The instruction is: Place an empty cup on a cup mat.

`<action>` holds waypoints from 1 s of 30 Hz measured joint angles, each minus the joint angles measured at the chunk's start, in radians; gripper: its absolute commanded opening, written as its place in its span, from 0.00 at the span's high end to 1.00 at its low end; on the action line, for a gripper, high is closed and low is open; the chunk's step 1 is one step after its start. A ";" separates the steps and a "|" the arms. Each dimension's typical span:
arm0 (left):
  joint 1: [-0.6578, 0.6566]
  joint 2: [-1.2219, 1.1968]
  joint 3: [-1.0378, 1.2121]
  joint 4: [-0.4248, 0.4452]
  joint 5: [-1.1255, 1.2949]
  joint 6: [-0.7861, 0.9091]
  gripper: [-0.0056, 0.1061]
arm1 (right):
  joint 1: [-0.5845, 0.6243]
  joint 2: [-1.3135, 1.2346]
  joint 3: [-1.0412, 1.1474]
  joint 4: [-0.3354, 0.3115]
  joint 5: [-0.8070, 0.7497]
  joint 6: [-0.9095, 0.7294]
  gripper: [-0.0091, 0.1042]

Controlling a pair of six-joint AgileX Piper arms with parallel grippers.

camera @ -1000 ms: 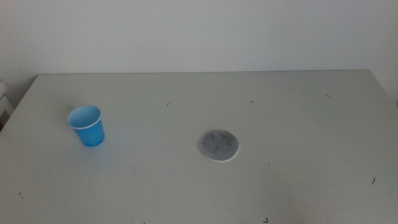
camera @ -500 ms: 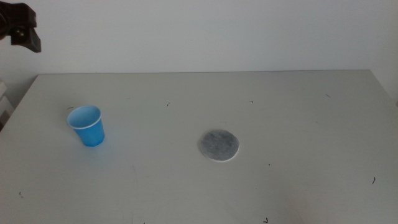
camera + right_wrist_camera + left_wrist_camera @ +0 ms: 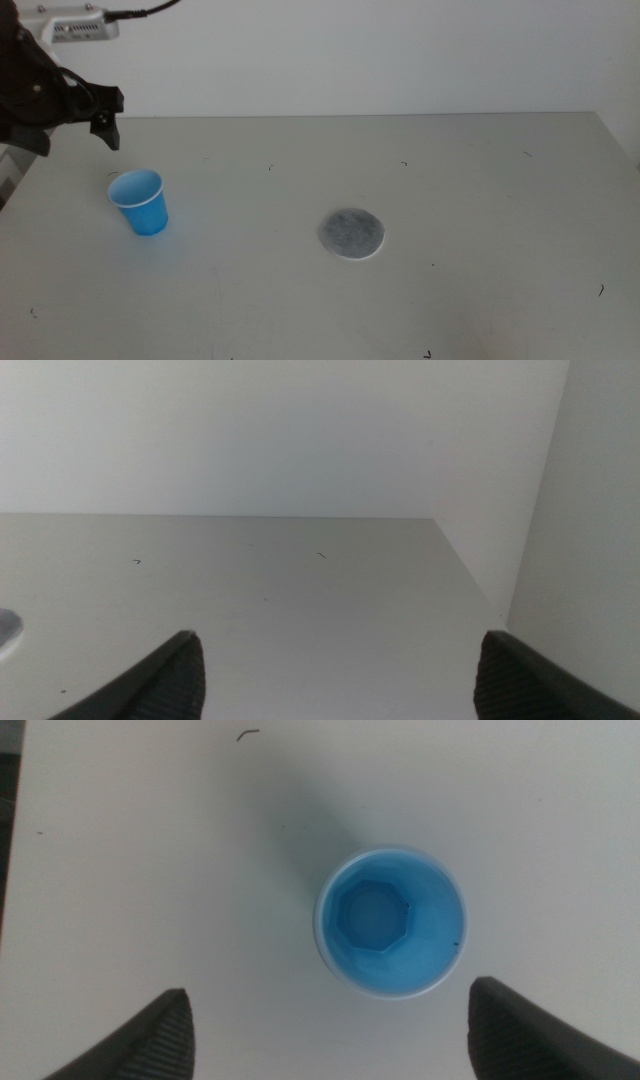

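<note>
The blue cup (image 3: 140, 201) stands upright and empty on the left of the table. The round grey cup mat (image 3: 352, 234) lies flat near the table's middle, well to the cup's right. My left gripper (image 3: 70, 135) hangs open above and just behind the cup, holding nothing. The left wrist view looks straight down into the cup (image 3: 390, 920), which sits ahead of the open left gripper (image 3: 330, 995), apart from both jaws. My right gripper (image 3: 340, 650) is open and empty and is out of the middle view. A sliver of the mat (image 3: 5, 630) shows in the right wrist view.
The white table (image 3: 480, 200) has small dark specks and a wall behind it. Its left edge (image 3: 25, 170) runs close to the cup. The left arm's wrist camera and cable (image 3: 80, 25) hang at the top left.
The left arm has come into the middle view from the top left and moved down and right, so it now hangs over the cup. The cup and mat have not moved.
</note>
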State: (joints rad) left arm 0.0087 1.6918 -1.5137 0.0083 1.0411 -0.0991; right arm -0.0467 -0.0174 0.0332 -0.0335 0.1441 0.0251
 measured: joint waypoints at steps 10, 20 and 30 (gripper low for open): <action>0.000 0.193 0.000 -0.002 -0.110 0.000 0.01 | 0.000 0.000 0.000 0.000 0.000 0.000 0.09; 0.000 0.310 -0.001 -0.002 -0.232 0.001 0.09 | 0.000 0.000 0.000 0.000 0.000 0.000 0.09; 0.000 0.331 -0.001 -0.024 -0.220 0.043 0.81 | 0.000 0.000 0.000 0.000 0.000 0.000 0.09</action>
State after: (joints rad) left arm 0.0087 2.0227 -1.5148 -0.0154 0.8214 -0.0561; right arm -0.0467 -0.0174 0.0332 -0.0335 0.1441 0.0251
